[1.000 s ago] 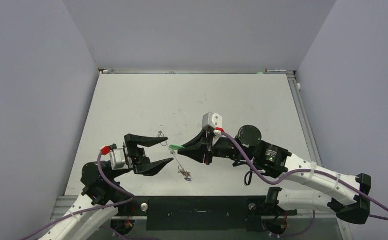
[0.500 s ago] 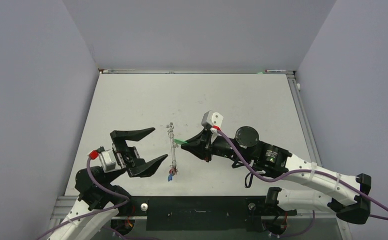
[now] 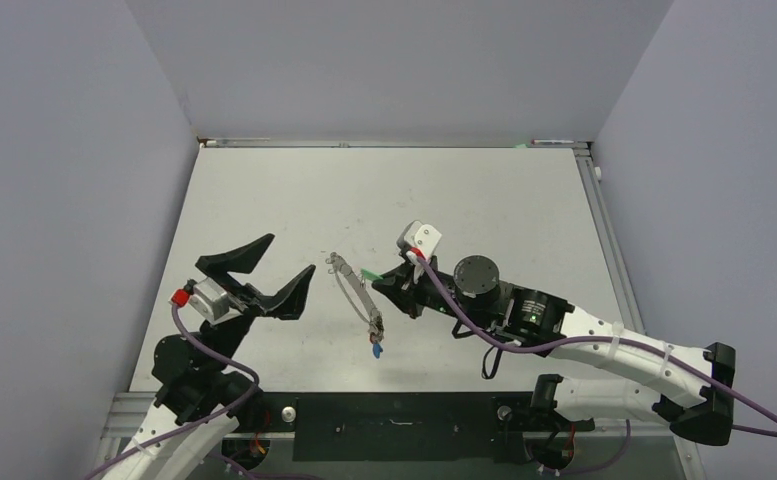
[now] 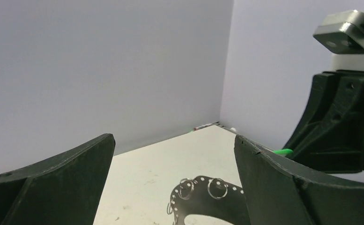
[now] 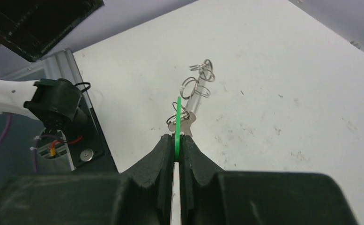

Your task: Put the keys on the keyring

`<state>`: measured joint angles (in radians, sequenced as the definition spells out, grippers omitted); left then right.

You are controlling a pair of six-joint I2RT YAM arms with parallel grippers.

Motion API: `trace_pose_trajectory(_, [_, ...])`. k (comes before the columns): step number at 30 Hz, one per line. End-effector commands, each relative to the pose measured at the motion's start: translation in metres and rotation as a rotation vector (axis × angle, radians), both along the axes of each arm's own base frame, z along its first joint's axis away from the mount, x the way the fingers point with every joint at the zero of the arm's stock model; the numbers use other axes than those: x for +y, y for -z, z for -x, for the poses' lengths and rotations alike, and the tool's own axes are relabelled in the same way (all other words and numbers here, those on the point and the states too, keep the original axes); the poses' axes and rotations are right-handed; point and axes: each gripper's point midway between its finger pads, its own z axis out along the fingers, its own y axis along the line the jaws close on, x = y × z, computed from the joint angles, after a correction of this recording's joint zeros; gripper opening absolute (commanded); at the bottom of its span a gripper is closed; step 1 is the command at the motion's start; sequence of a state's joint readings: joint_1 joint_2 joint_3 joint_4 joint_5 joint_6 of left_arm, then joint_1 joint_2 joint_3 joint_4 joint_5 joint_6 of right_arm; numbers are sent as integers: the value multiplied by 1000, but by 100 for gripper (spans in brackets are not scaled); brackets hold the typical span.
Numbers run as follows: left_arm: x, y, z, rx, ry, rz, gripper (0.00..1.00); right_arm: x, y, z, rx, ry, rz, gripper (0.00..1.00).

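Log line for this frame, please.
right gripper: shut on green-headed silver key | wide flat grey keyring: meets it, blue-headed key at near end | left gripper: open, empty

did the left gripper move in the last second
Yes. In the top view the left gripper pulled back leftward and toward the table's far edge, away from the keyring, jaws wide open.
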<state>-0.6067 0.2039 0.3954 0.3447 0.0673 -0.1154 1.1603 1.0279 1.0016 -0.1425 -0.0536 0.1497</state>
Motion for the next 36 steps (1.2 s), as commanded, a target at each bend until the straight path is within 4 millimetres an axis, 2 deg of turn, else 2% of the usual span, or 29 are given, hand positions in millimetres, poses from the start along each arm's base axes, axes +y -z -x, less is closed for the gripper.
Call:
trace_pose_trajectory(1, [26, -10, -14, 33, -154, 33, 98, -15, 13, -19, 19, 159, 16, 5])
trace_pose_trajectory(12, [29, -7, -20, 64, -185, 24, 98, -61, 69, -33, 85, 369, 172, 5])
trace_pose_trajectory(16, [31, -8, -20, 66, -191, 27, 99, -68, 90, -39, 103, 429, 242, 5])
trace_pose_trajectory(27, [33, -4, -22, 78, -210, 18, 99, -41, 163, -50, 160, 442, 432, 5])
trace_pose_trajectory(36, [31, -2, -23, 86, -207, 10, 99, -29, 172, -67, 80, 437, 489, 5])
